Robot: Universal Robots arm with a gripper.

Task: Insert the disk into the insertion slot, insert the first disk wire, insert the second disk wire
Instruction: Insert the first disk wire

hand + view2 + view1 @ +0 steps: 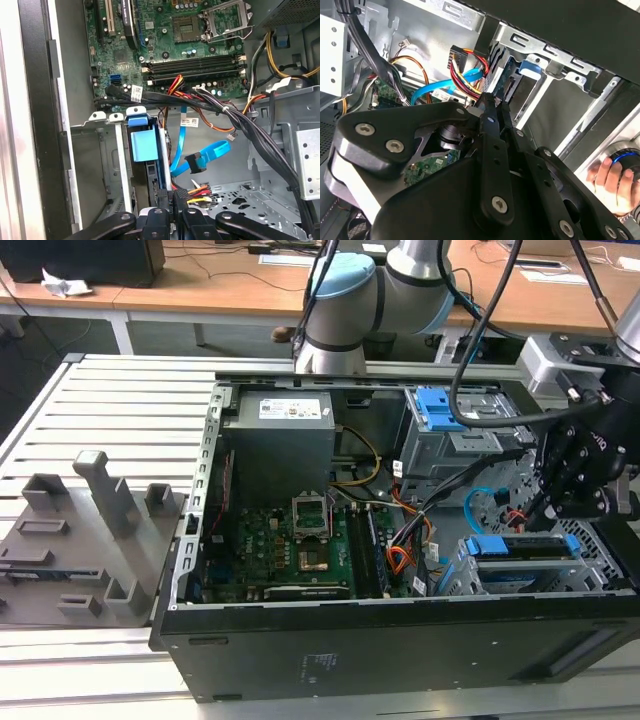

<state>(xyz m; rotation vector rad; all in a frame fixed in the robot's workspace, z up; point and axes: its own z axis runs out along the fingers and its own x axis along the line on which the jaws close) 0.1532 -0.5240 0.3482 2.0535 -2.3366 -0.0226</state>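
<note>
Silver insertion slot [116, 150] already has the disk [144, 145] seated, blue carrier flush. We read the gripper [170, 199] as pinched on the first disk wire [196, 191], with its plug held at the disk's rear edge for mating. Second disk wire [212, 150] hangs loose just beside, plug unseated.

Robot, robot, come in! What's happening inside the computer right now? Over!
Gripper low beside the disk, next to the red-and-yellow wire bundle. Disk in the insertion slot. Loose: second disk wire, plug hanging free. Black cables run close by.
</note>
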